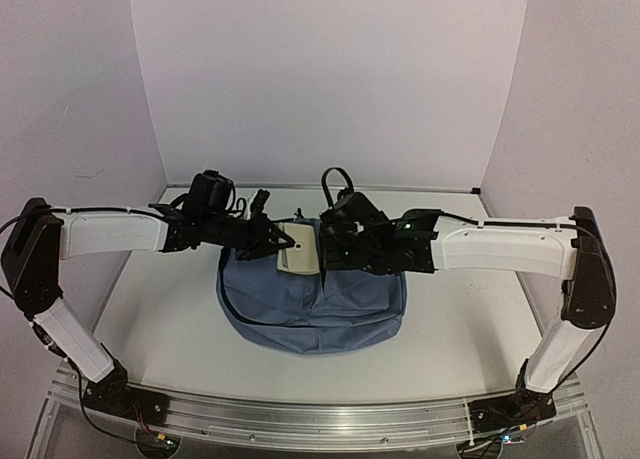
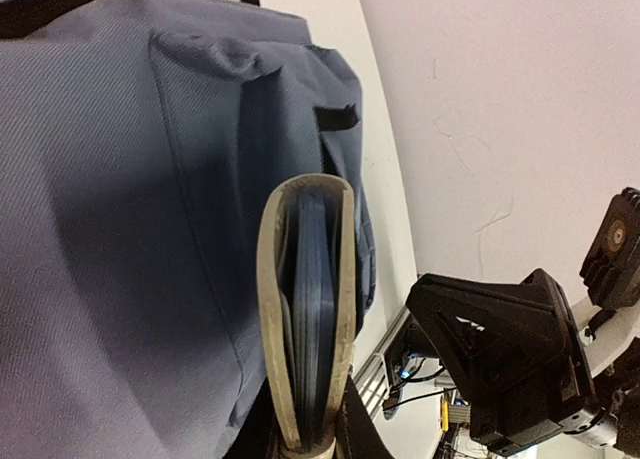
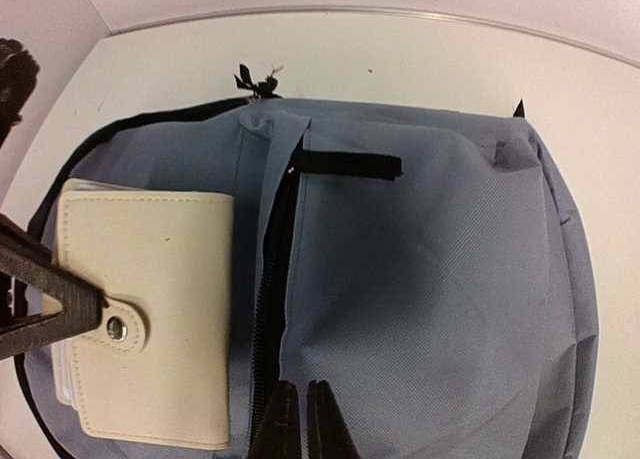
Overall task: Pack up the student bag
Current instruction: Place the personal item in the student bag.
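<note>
The student bag (image 1: 310, 314) lies flat in the middle of the table (image 1: 470, 329). My left gripper (image 1: 283, 244) holds a cream wallet (image 3: 150, 299) tight, just above the bag and beside its open zip (image 3: 268, 269). My right gripper (image 3: 303, 411) is squeezed shut at the edge of that zip. I cannot tell if it has any cloth. I think the job now is to lift that edge so the gap gets wide. Then I tip the wallet thin side first and slide it in slowly, so it does not catch on the zip.
</note>
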